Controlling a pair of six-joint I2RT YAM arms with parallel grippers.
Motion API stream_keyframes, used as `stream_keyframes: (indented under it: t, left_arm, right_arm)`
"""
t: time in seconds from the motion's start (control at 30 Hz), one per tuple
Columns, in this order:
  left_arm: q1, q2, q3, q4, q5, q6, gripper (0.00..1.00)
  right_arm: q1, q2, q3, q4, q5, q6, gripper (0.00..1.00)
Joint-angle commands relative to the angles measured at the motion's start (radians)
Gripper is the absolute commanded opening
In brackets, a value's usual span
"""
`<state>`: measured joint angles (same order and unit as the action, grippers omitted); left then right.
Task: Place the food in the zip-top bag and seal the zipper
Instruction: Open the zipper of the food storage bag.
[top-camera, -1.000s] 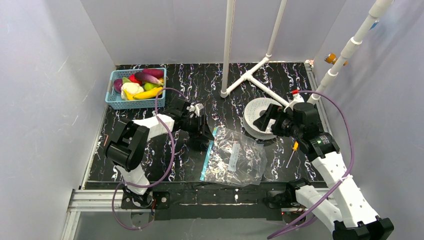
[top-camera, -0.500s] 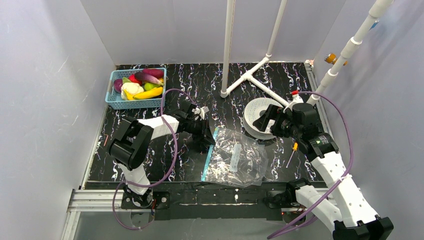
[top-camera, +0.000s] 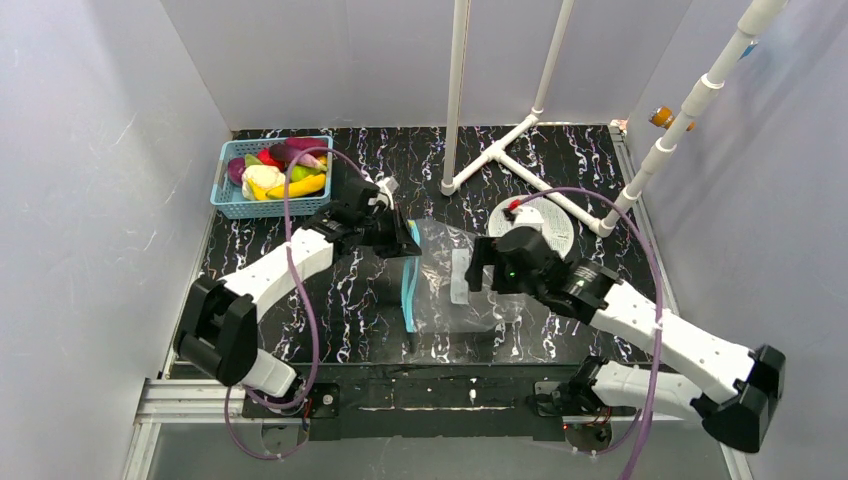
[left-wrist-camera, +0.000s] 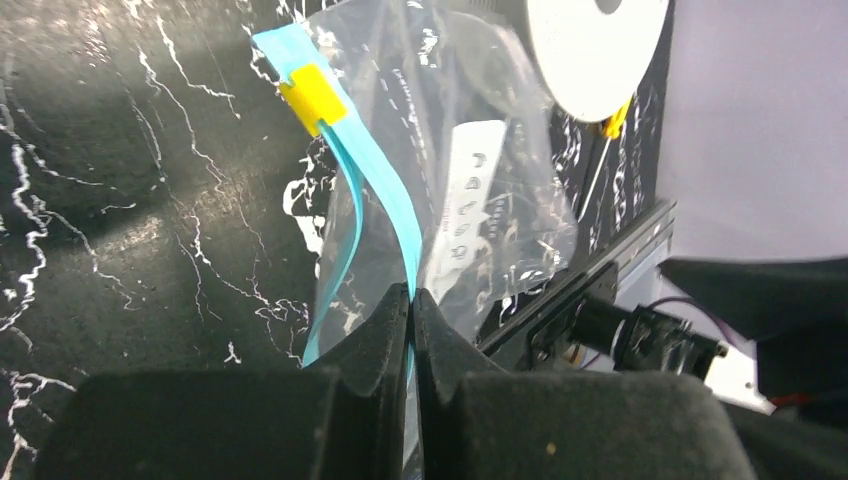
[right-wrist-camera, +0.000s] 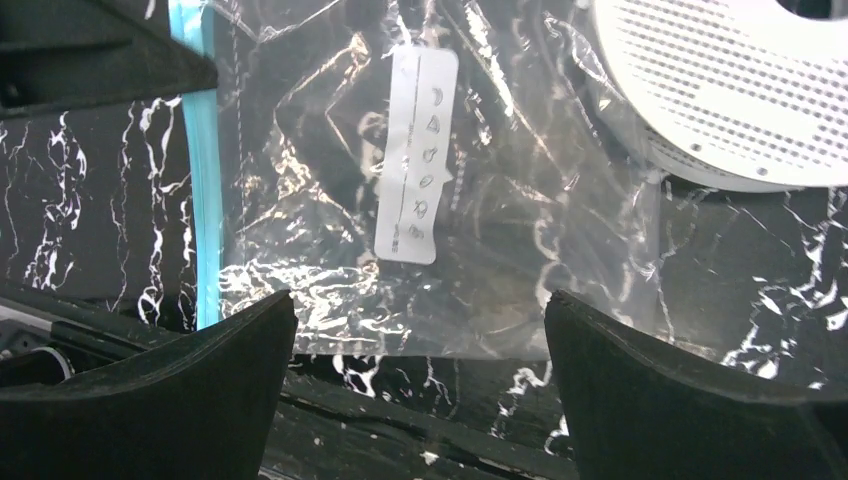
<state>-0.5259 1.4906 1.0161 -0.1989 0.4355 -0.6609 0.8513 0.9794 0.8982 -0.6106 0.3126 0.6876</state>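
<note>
Left fingers (left-wrist-camera: 380, 340) clamped on the zipper (left-wrist-camera: 385, 212), zip-top bag (top-camera: 455, 285) between the arms.
The left wrist view and the top external view showed the yellow slider (left-wrist-camera: 313, 98). Right fingers (right-wrist-camera: 230, 340) were spread wide over the bag; food (top-camera: 285, 172) sat in the basket (top-camera: 225, 205).

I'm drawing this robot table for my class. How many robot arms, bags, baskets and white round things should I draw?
Robot arms: 2 (left arm, right arm)
Clear bag: 1
Blue basket: 1
White round disc: 1
Total: 5
The toy food in the basket is too jumbled to count.
</note>
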Motion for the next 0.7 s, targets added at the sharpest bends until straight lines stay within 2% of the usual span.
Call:
stream_keyframes:
  t: [0.0,0.07,0.13,0.27,0.3,0.47,0.67]
  left_arm:
    - [-0.002,-0.099,-0.023,0.021,-0.163,-0.07,0.0]
    - [-0.002,-0.15,-0.097,0.072,-0.208,-0.096,0.0]
    - [-0.002,-0.192,-0.13,0.118,-0.19,-0.118,0.0]
    - [-0.004,-0.236,-0.149,0.128,-0.171,-0.122,0.0]
    - [-0.003,-0.238,-0.148,0.122,-0.174,-0.122,0.0]
    - [-0.003,-0.229,-0.145,0.133,-0.122,-0.142,0.0]
    - [-0.002,-0.209,-0.158,0.153,-0.051,-0.191,0.0]
  right_arm:
    - [0.19,0.106,0.113,0.01,0.355,0.121,1.0]
    - [0.275,0.173,0.157,0.011,0.454,0.143,1.0]
    - [0.366,0.241,0.206,0.022,0.566,0.141,1.0]
    - [0.428,0.368,0.312,0.025,0.638,0.124,1.0]
    - [0.438,0.396,0.338,0.022,0.645,0.121,0.96]
    - [0.455,0.487,0.402,0.049,0.633,0.068,0.63]
    - [0.472,0.503,0.35,0.159,0.598,0.009,0.61]
